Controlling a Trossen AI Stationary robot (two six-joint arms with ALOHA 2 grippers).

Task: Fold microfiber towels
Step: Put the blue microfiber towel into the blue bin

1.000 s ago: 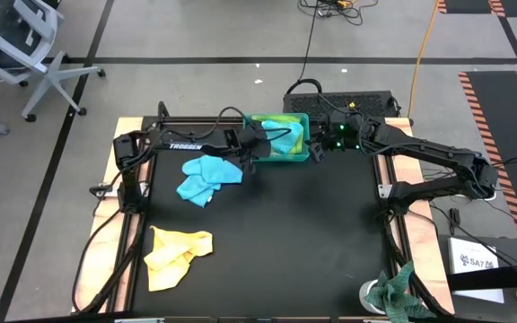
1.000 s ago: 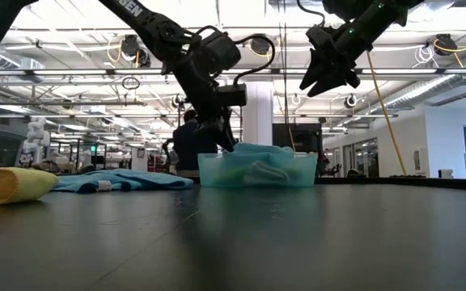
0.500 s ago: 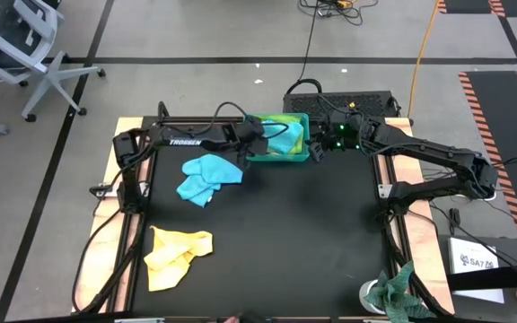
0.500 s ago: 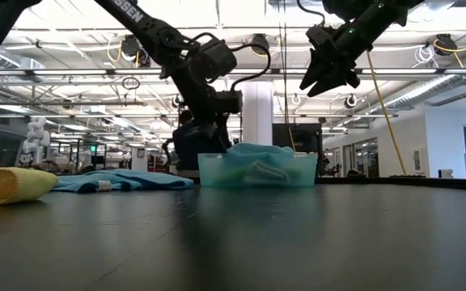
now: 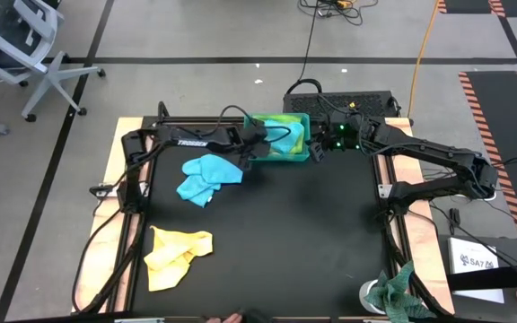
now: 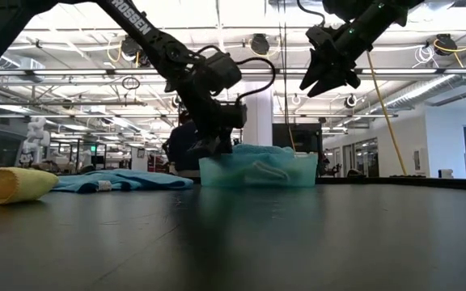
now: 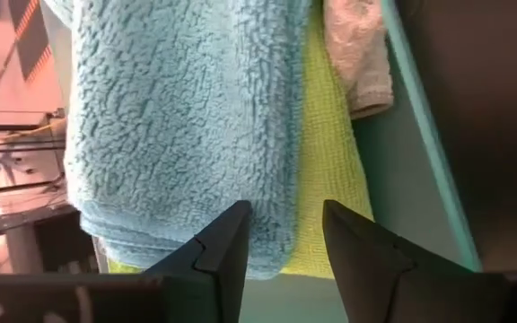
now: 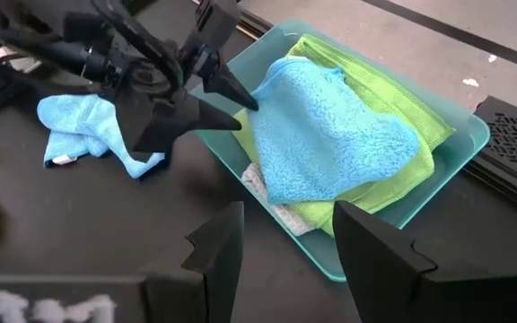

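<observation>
black table (image 5: pixel 285 233) (open workshop behind)

The high view looks straight down on the whole black desk (image 5: pixel 285 233); the low view looks level across it into the room. Both wrist views face the rigid teal plastic tray (image 8: pixel 460 170), the left very close, the right farther back.

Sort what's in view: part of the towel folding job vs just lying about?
Job:
- turquoise towel, top of the tray pile
- lime green towel and pale grey towel under it
- light blue towel on the table
- yellow towel

Lying about:
- teal tray
- mottled green rag
</observation>
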